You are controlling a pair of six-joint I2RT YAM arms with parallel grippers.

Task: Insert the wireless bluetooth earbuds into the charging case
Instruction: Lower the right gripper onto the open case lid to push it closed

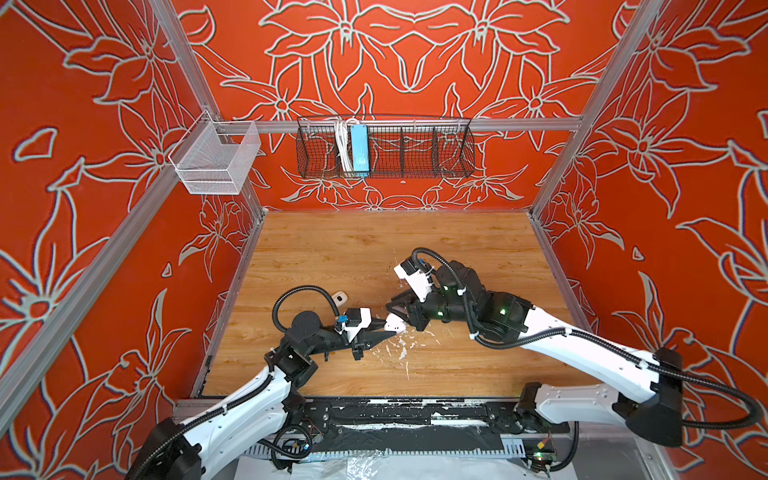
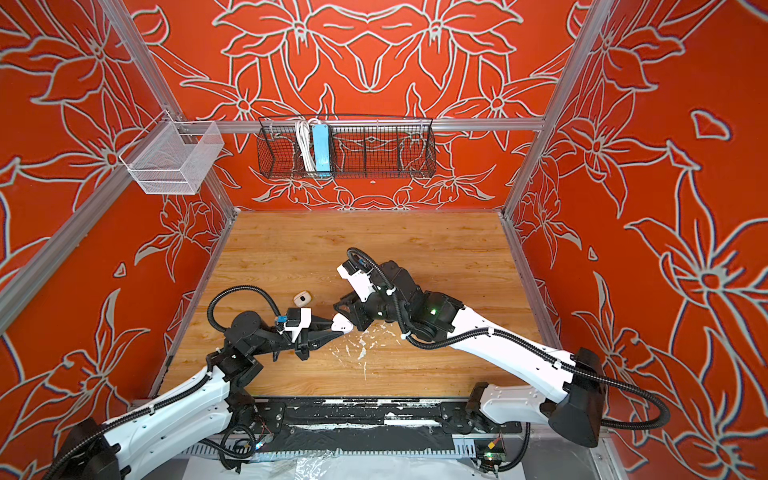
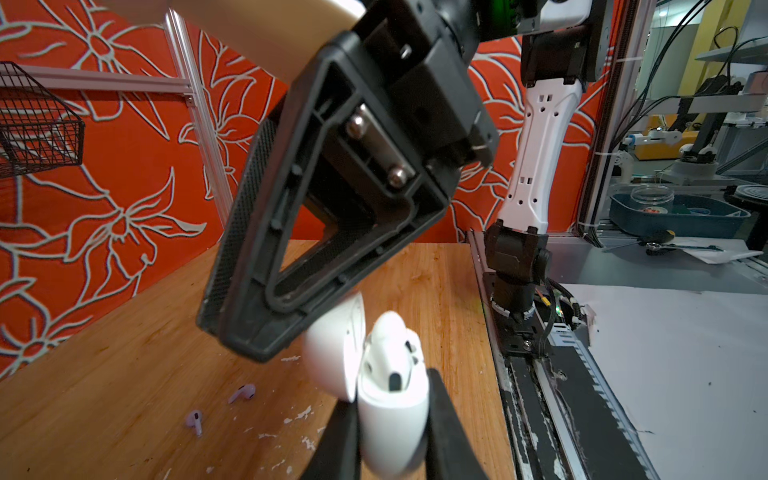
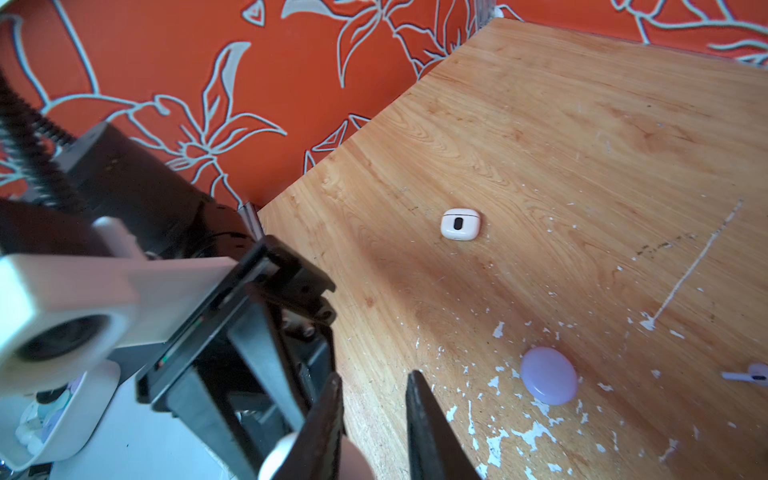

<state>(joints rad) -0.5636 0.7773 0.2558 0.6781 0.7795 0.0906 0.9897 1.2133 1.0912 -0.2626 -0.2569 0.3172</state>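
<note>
My left gripper [image 3: 390,388] [image 1: 380,328] is shut on a white charging case [image 3: 390,432] [image 1: 395,323] [image 2: 341,323], held just above the table. The case's lid [image 3: 336,353] stands open and a white earbud [image 3: 390,345] sits in it. My right gripper [image 4: 374,376] [image 1: 392,309] hovers right beside the case, jaws slightly apart, with bare wood showing between the tips. Two lavender earbuds [image 3: 242,392] [image 3: 195,422] lie loose on the table; one lavender earbud [image 4: 748,376] shows in the right wrist view.
A shut white case with a black oval [image 4: 460,224] [image 1: 340,297] [image 2: 303,298] lies behind my left gripper. A lavender puck-shaped case [image 4: 548,376] rests among white paint flecks [image 1: 401,351]. A black wire basket [image 1: 384,149] and white mesh basket [image 1: 216,160] hang on the walls.
</note>
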